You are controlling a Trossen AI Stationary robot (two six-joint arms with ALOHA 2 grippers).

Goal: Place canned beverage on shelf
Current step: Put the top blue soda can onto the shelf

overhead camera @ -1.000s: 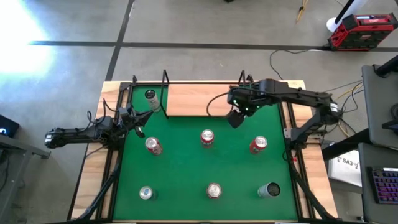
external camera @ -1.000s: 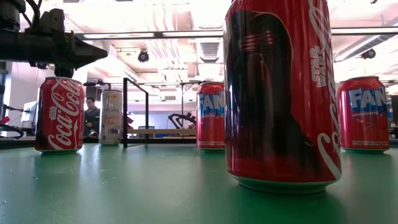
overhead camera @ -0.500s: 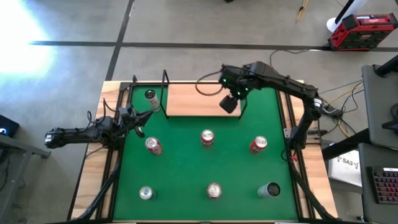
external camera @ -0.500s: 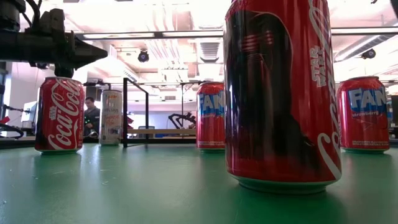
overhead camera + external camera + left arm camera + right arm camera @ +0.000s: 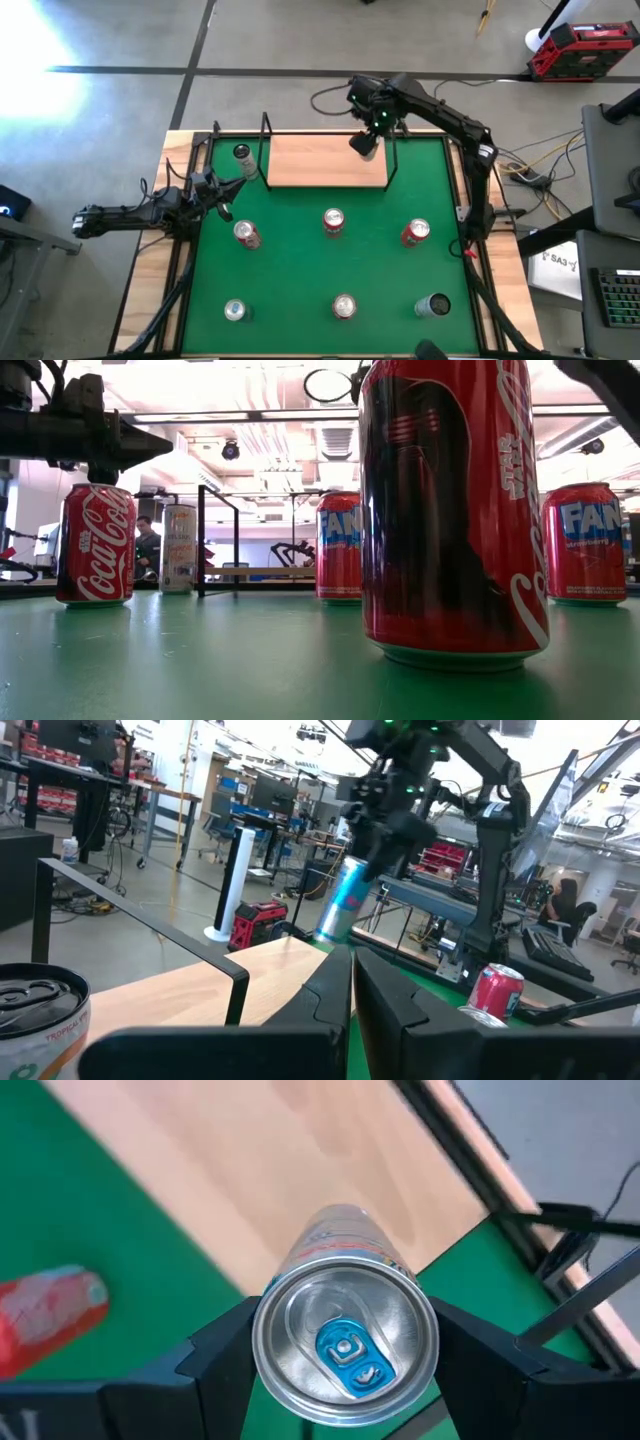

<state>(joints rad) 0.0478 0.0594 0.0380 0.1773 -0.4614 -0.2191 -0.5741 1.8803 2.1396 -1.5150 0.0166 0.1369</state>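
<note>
Right gripper point(image 5: 364, 143) clasping slim can point(image 5: 342, 901) (label unreadable), Coca-Cola can point(image 5: 95, 544)

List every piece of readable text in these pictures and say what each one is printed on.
"Coca-Cola": red can at the low view's left.
"FAN", rest hidden: red can in the middle distance.
"FAN", smaller line below unreadable: red can at the right.
"STAR", sideways: big near can.
"TROPICAL": can top in the left wrist view.
Silver-blue can in the right claw: print unreadable.
White can: too blurred.
</note>
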